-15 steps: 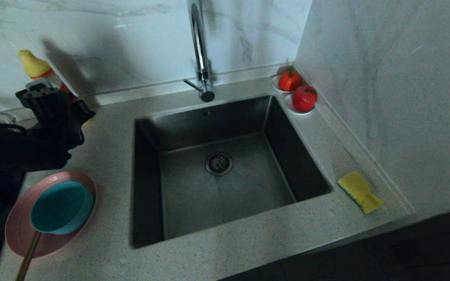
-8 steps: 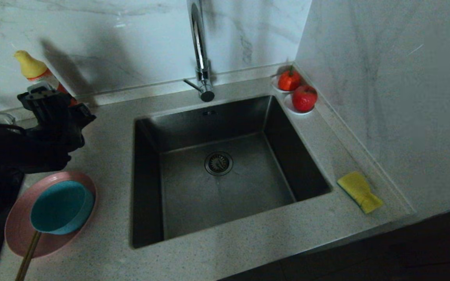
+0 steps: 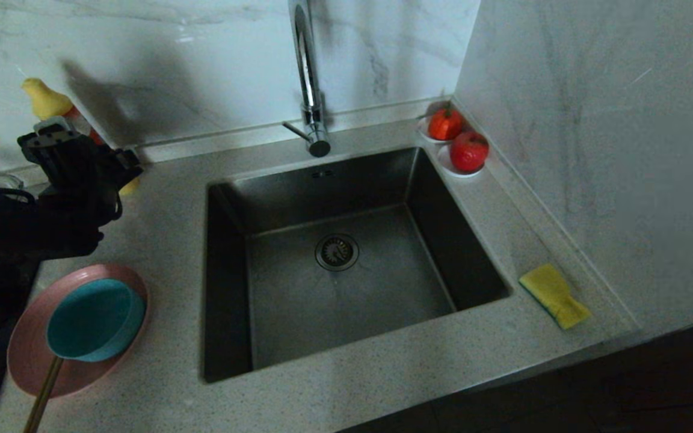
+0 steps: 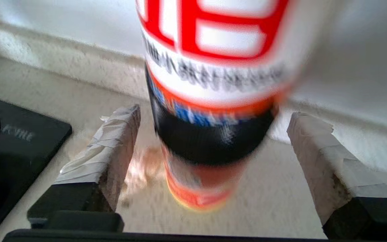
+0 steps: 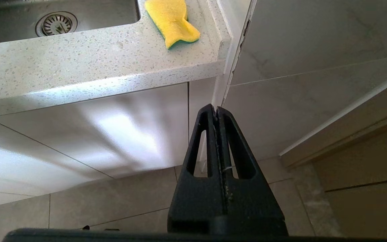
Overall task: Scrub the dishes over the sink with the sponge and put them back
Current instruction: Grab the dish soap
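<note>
While parked at the back-left corner: left end effector (image 4: 213,134) spread wide, taped fingers (image 4: 109,148) on either side of the bottle (image 4: 210,101), a gap showing on both sides, nothing gripped.
Bottle: upright on the counter (image 3: 160,204), yellow cap (image 3: 46,99), red and white label, close to the back wall.
Right end effector (image 5: 217,114): pressed shut, empty, held above counter height, just out past the counter's front edge.
Sink (image 3: 334,258): square dark basin in mid-counter, drain (image 3: 337,251) at centre, chrome tap (image 3: 307,78) rising from the back rim; basin holding nothing.
Pink plate (image 3: 30,355): on the counter strip left of the sink, near the front edge, right rim just short of the basin's left edge.
Teal bowl (image 3: 95,319): resting on the plate, tilted, with a thin wooden handle (image 3: 43,394) running from under it toward the front edge.
Sponge (image 3: 554,294): yellow face up, on the narrow strip between the sink's right edge and the side wall, near the front corner.
Red fruit (image 3: 468,150): two pieces on white saucers at the back-right corner, just off the basin's rim.
</note>
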You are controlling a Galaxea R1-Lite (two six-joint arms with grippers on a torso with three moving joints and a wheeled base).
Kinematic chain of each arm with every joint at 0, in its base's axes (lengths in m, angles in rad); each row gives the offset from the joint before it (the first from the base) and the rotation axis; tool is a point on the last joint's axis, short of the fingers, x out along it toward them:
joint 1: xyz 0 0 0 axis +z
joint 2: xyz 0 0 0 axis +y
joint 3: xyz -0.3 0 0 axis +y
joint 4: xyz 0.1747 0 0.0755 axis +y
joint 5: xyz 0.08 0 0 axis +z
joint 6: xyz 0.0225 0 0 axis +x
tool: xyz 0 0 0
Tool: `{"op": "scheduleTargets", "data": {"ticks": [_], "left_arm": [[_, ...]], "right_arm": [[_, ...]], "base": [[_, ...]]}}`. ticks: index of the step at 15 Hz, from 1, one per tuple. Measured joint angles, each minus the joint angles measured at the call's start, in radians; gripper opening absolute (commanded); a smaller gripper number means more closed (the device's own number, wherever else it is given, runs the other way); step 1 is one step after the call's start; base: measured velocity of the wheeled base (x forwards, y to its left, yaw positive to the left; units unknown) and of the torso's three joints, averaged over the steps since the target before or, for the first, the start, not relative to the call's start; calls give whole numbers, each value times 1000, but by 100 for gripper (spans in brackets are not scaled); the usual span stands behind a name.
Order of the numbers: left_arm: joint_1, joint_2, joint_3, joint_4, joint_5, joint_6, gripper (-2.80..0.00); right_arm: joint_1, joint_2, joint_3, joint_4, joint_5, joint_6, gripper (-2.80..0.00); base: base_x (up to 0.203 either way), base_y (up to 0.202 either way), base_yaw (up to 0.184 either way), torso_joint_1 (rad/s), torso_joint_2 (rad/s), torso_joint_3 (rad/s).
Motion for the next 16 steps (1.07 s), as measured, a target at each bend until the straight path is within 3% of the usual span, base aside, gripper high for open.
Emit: {"op": "scheduleTargets", "data": {"ticks": [16], "left_arm": [[-1, 185, -228, 14, 8, -8, 0]], "right_arm": [[0, 0, 0, 0, 0, 0, -280]], "base": [[0, 0, 0, 0, 0, 0]]}}
